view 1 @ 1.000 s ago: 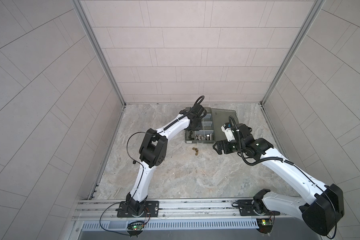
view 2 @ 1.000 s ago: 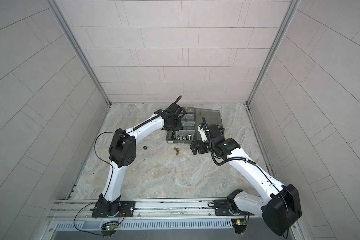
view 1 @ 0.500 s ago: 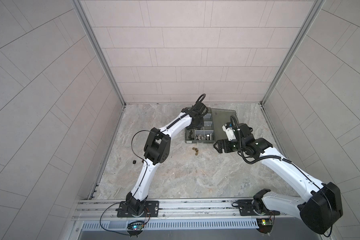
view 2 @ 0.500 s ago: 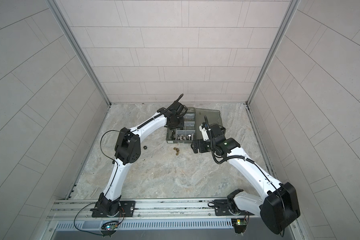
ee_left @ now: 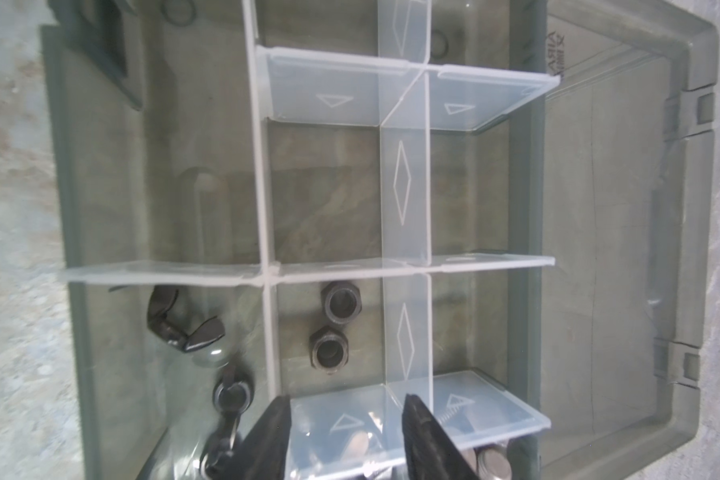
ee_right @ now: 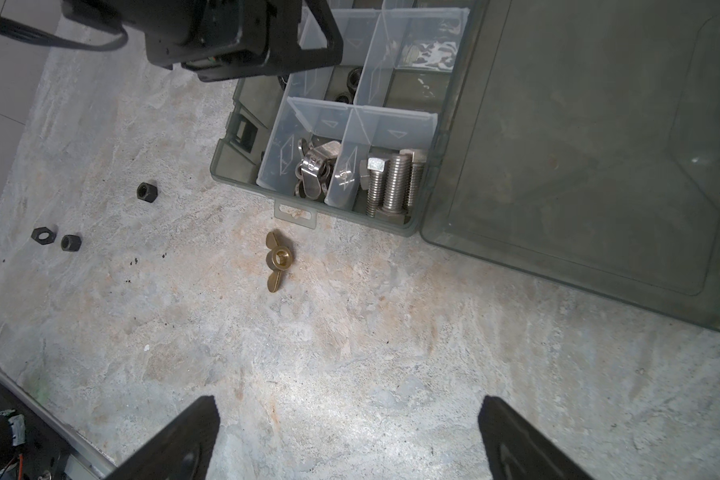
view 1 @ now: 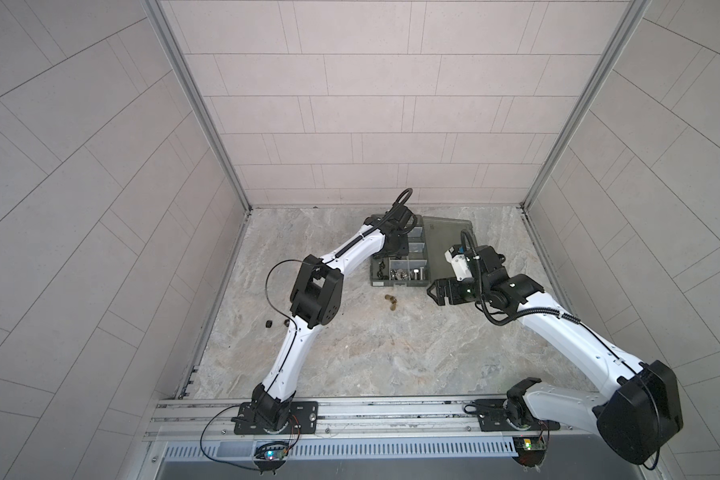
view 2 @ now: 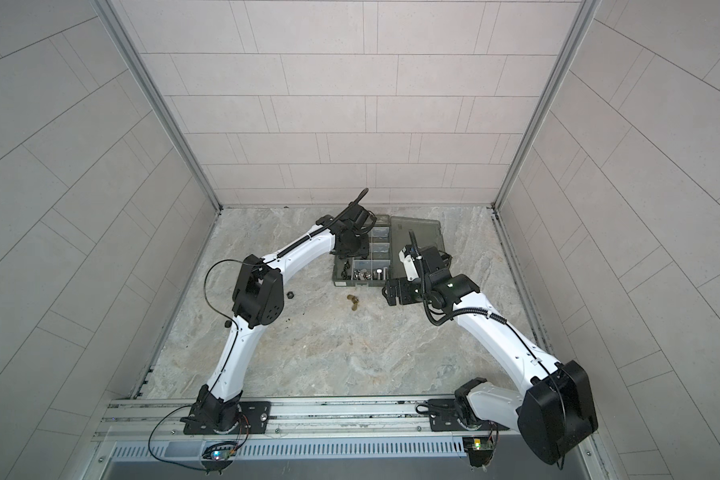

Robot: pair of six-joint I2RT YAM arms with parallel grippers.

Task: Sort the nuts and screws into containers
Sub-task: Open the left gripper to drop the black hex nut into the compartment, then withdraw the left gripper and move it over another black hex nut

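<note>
The containers are compartments of a smoky-grey organizer box (view 1: 378, 282) (ee_right: 225, 166), its lid (view 1: 447, 237) lying open. The screws (ee_right: 395, 183) lie in the front corner compartment, with silver wing nuts (ee_right: 312, 170) beside them. Two black hex nuts (ee_left: 341, 307) sit in a middle compartment, and black wing nuts (ee_left: 184, 324) in the front left one. My left gripper (ee_left: 346, 401) (view 1: 395, 245) hovers above the box, open, with nothing between its fingers. A brass wing nut (ee_right: 278, 262) (view 1: 391, 302) lies on the table just in front of the box. My right gripper (ee_right: 348, 401) (view 1: 433, 291) stands wide open over bare table by the box's front right corner.
Three loose black nuts (ee_right: 147, 192) (ee_right: 43, 235) (ee_right: 70, 242) lie on the marble table to the left, near my left arm's elbow (view 1: 316, 295). Tiled walls close in the back and both sides. A metal rail (view 1: 350, 415) runs along the front.
My left arm has shifted slightly over the box and its jaws have come apart. The right arm has hardly moved.
</note>
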